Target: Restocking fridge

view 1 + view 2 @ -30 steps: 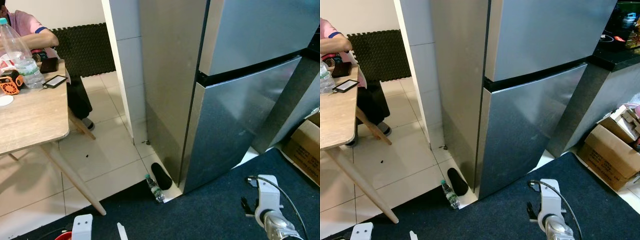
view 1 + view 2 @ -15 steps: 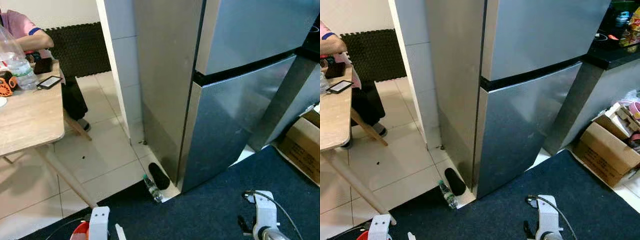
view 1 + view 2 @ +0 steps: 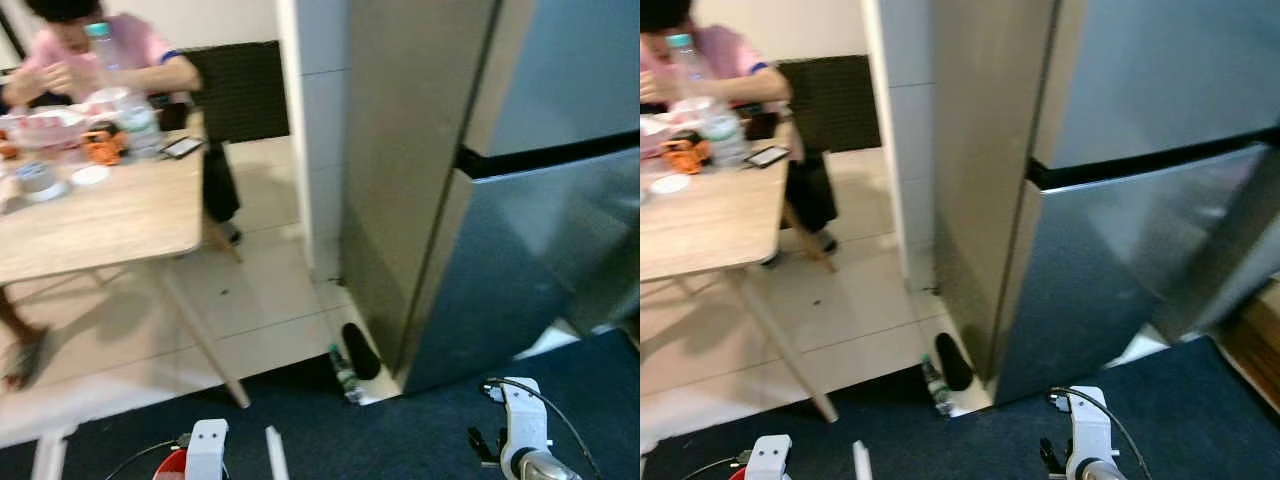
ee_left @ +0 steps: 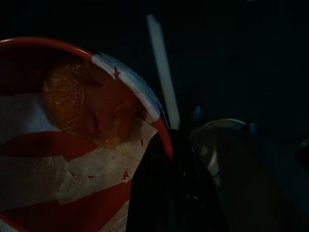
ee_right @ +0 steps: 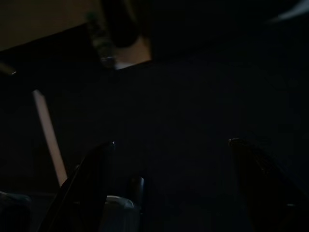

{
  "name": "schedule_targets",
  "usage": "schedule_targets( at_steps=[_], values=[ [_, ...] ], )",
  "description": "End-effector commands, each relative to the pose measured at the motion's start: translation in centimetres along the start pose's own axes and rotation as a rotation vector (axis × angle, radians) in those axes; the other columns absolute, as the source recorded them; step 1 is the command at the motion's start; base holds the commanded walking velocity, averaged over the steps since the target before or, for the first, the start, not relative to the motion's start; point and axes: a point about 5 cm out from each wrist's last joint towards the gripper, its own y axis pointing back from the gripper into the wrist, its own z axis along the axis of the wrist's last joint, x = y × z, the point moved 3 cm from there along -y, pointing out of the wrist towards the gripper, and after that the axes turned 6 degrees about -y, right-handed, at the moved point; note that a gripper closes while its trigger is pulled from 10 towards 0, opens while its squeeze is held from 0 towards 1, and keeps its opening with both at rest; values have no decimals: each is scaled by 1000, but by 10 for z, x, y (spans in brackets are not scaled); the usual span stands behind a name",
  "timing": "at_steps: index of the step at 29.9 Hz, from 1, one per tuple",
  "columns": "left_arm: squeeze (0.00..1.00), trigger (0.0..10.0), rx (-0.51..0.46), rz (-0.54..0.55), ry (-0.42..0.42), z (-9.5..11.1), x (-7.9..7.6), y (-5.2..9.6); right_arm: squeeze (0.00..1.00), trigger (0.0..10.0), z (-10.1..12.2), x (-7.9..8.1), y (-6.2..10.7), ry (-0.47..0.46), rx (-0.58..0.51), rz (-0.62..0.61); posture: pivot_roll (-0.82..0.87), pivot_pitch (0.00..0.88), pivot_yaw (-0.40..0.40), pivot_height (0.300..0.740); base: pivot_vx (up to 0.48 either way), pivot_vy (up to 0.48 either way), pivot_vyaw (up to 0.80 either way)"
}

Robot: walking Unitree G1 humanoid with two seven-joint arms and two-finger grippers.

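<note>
The silver two-door fridge (image 3: 520, 230) stands shut ahead on the right, with a dark seam between its upper and lower doors. My left arm (image 3: 207, 445) hangs low over the carpet. In the left wrist view my left gripper (image 4: 169, 140) is shut on the rim of a red container (image 4: 63, 159) with white tape strips and something orange inside. Its red edge (image 3: 170, 467) also peeks out beside the arm. My right arm (image 3: 522, 440) hangs low at the right. In the dim right wrist view, the right gripper (image 5: 171, 145) is open with nothing between its fingers.
A wooden table (image 3: 110, 215) with a large water bottle (image 3: 125, 90) and small items stands at the left, where a person (image 3: 100, 50) sits. A small bottle (image 3: 345, 372) and a dark object (image 3: 362, 352) lie at the fridge's corner. Navy carpet (image 3: 400, 440) lies underfoot.
The camera has swung left, so the table and the seated person take more of the picture and the fridge sits further right. Both arms stay low.
</note>
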Motion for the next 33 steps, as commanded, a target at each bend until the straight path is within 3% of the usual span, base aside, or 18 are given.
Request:
schedule_targets(
  at_steps=[1,9,15,33],
  values=[
    [0,10000,14,-19,-16,-3,-5,0,0,10000,-3,0,0,6,9,-6,-32,0,3,740,0,0,788],
    [0,10000,38,-13,-6,-11,-3,1,0,10000,-15,-5,2,-2,30,-37,-24,0,6,740,0,0,759],
    [0,10000,44,-14,15,-13,-3,1,0,10000,-22,-9,3,-9,45,-58,-27,0,3,740,0,0,0],
    [0,10000,54,-35,28,-17,-8,2,0,10000,-17,-9,2,26,41,-57,-21,0,-6,740,0,-439,0]
  ],
)
